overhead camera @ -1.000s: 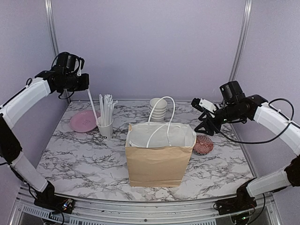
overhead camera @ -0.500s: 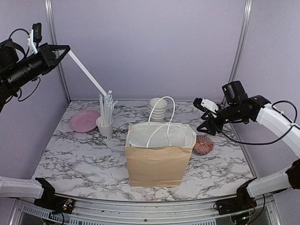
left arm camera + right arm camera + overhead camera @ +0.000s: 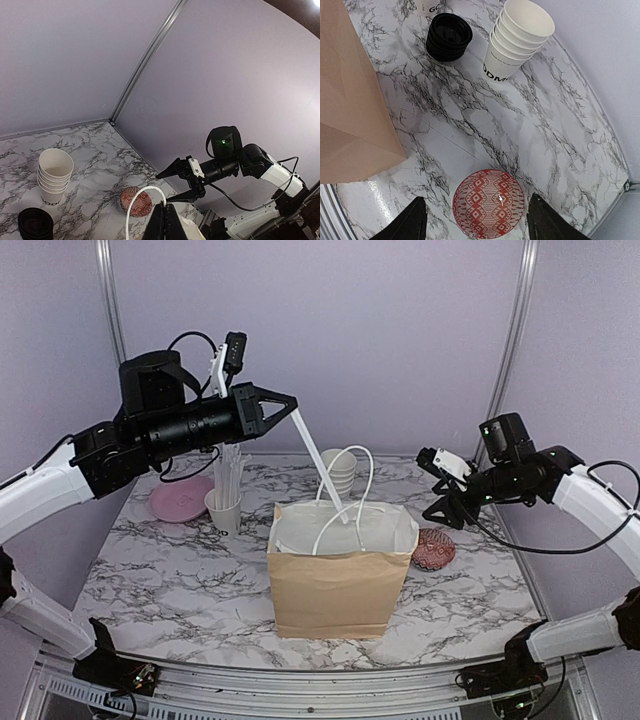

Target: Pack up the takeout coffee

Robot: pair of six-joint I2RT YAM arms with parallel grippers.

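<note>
Main hazard, in my judgement: the left gripper (image 3: 289, 407) is pinched fully shut on the top of a thin paper-wrapped straw (image 3: 318, 458), whose lower tip hangs at the mouth of the brown paper bag (image 3: 335, 590), close to the white cord handle loops (image 3: 355, 480). The tip could snag a loop or catch the soft rim, bending the straw or dragging the light bag. The slick wrapper could also slip in so narrow a pinch. The bag is matte, creased and boxy, with a pale lining. Its inside is not visible, so whether the takeout coffee sits in it cannot be told. No lidded cup shows. A white lettered cup (image 3: 431, 6) is cut off by the top edge of the right wrist view. Black ribbed lids (image 3: 449, 36) and nested lidless cups (image 3: 520, 40) stand at the bag's 12 o'clock. The right gripper (image 3: 432, 490) hangs wide apart, holding nothing, over a red patterned bowl (image 3: 489, 210) at the bag's 3 o'clock on glossy marble (image 3: 160, 580).
</note>
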